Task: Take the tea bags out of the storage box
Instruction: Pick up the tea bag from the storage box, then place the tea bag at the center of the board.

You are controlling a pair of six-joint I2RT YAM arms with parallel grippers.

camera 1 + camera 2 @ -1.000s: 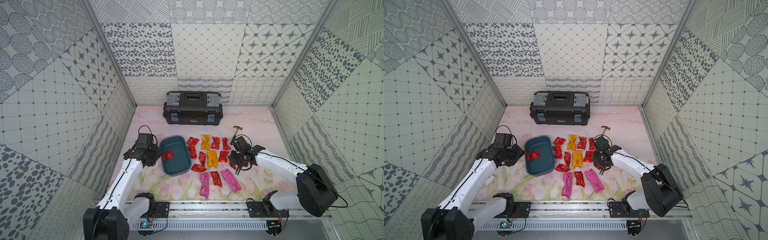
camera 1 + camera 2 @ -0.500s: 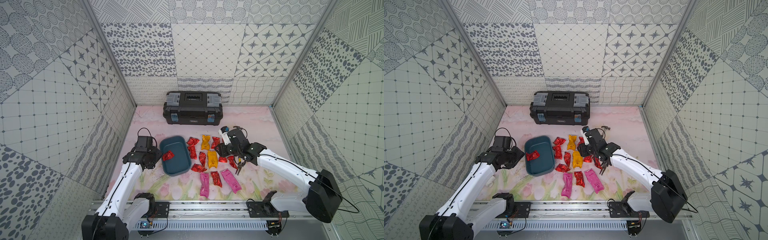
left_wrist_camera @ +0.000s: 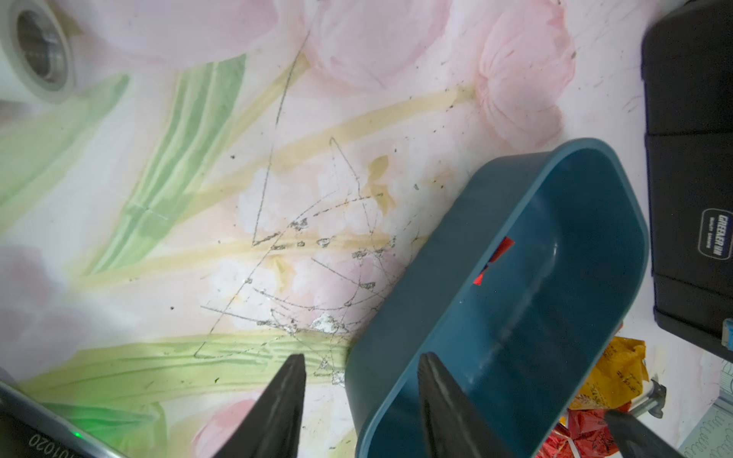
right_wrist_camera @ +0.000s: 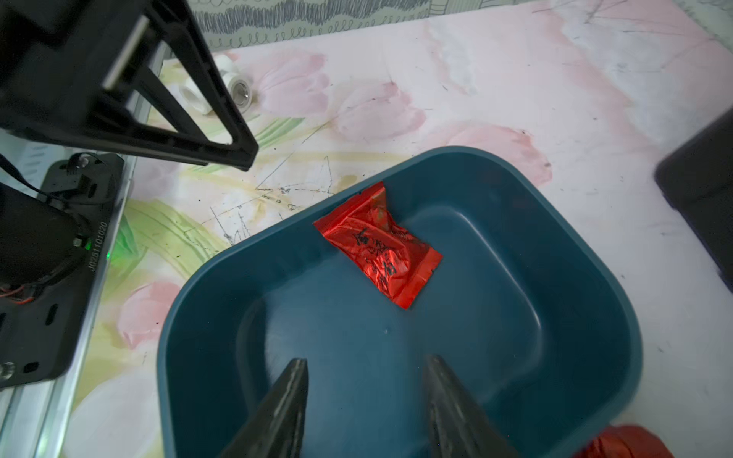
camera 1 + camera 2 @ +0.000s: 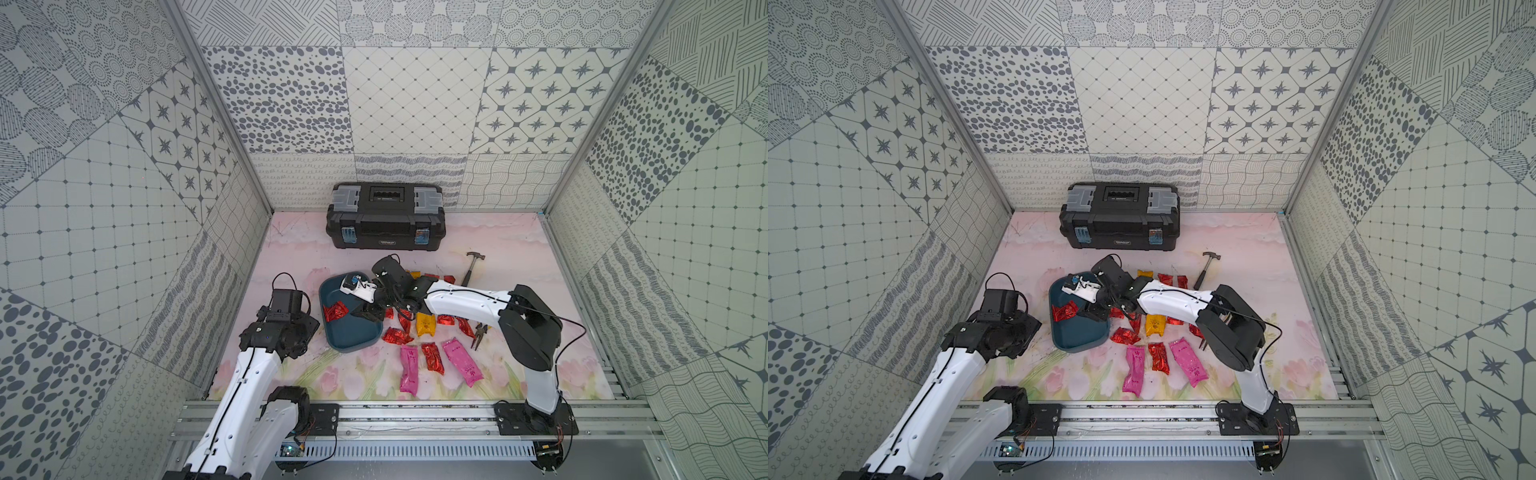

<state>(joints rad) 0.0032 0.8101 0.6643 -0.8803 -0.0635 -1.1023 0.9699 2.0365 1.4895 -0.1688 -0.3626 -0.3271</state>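
The storage box (image 4: 575, 253), dark blue and lidless, sits on the tulip-print surface (image 5: 511, 245) at 7 o'clock from the black toolbox (image 5: 386, 220). One red tea bag (image 4: 380, 244) remains inside, propped against the wall at the box's 9 o'clock. To lift it cleanly, I'd lower the right pincer (image 4: 365, 400) over the sachet's crimped edge and pinch without pushing the wall. That arm reaches across the laid-out sachets (image 5: 430, 324), its jaws parted and empty. The left pincer (image 3: 361, 392) hovers just left of the box, jaws apart, gripping nothing
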